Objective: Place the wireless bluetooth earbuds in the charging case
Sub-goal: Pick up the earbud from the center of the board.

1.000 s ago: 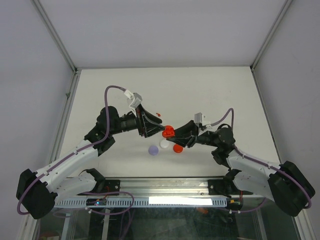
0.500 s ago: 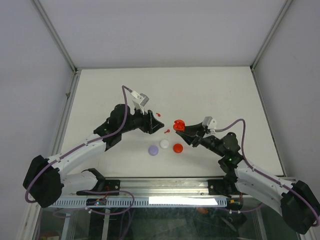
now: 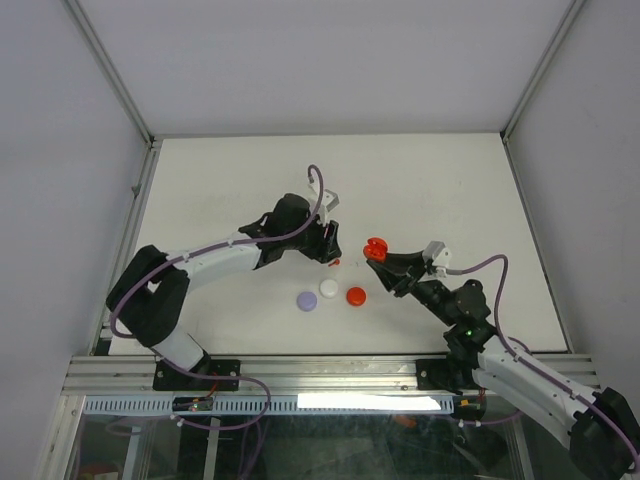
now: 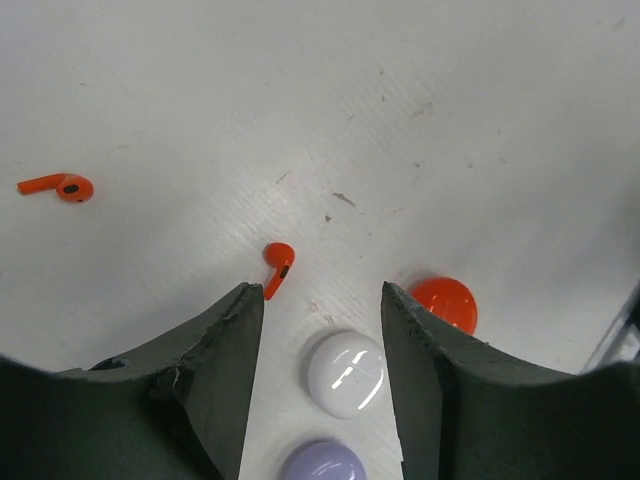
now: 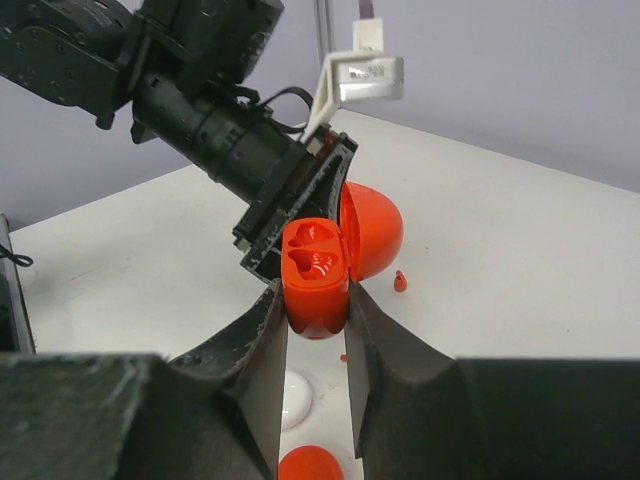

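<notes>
My right gripper (image 3: 386, 262) is shut on an open red charging case (image 3: 375, 248) and holds it above the table. In the right wrist view the case (image 5: 318, 275) has its lid swung back and both sockets are empty. My left gripper (image 4: 318, 295) is open and empty, low over the table. A red earbud (image 4: 279, 262) lies just ahead of its left finger, and it also shows in the top view (image 3: 336, 263). A second red earbud (image 4: 57, 186) lies farther left. One red earbud (image 5: 400, 282) shows on the table beyond the case.
Three round pucks lie in a row near the front: purple (image 3: 307, 299), white (image 3: 329, 288) and red (image 3: 356, 296). The white puck (image 4: 346, 373) lies on the table beyond my left fingers. The two grippers are close together at the table's middle.
My left gripper swung right and came down over the red earbud and pucks. My right gripper moved right with the open case, away from the left gripper.
</notes>
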Robot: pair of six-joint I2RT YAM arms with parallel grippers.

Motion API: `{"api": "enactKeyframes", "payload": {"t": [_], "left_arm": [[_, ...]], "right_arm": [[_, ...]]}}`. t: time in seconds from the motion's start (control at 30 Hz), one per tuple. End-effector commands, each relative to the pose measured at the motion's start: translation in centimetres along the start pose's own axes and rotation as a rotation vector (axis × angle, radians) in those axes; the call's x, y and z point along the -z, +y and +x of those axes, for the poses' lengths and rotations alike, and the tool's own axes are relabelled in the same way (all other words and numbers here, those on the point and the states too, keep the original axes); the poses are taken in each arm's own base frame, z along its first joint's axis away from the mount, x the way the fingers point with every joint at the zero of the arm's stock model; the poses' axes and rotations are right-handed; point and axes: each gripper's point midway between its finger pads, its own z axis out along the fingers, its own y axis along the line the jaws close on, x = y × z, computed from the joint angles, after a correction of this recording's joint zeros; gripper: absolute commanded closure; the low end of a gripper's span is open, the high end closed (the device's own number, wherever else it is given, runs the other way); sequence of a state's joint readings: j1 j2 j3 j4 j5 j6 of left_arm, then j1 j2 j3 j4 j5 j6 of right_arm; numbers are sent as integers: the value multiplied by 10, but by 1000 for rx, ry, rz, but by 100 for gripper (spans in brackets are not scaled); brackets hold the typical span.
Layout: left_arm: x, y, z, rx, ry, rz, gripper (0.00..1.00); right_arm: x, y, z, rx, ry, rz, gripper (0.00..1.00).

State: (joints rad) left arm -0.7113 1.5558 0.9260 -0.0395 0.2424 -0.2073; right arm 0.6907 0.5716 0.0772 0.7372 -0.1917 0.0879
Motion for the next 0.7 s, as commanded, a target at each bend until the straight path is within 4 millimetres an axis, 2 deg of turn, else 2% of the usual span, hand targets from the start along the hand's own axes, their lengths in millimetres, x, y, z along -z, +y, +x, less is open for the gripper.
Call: {"api": "enactKeyframes", "payload": {"t": [0.0,0.1,0.27,0.37,0.5,0.67], "left_arm": [[-20,11,-1,-140,62,-47,50],[-34,10,10,-196,140,-42,51],[-51,10,16,-263,209,-46,53],[-55,16,21,-288,258,-61,56],[-58,16,22,-317,292,-56,57],[-63,16,34,-325,356,-61,58]], "right_arm": [[2,-9,-16,-4,-66,57,100],[4,-12,-16,-2,-72,75,100],[6,-14,-17,5,-79,85,100],[7,-14,-18,6,-83,88,100],[8,-14,-19,7,-89,91,100],[8,-15,-19,9,-90,97,100]]}}
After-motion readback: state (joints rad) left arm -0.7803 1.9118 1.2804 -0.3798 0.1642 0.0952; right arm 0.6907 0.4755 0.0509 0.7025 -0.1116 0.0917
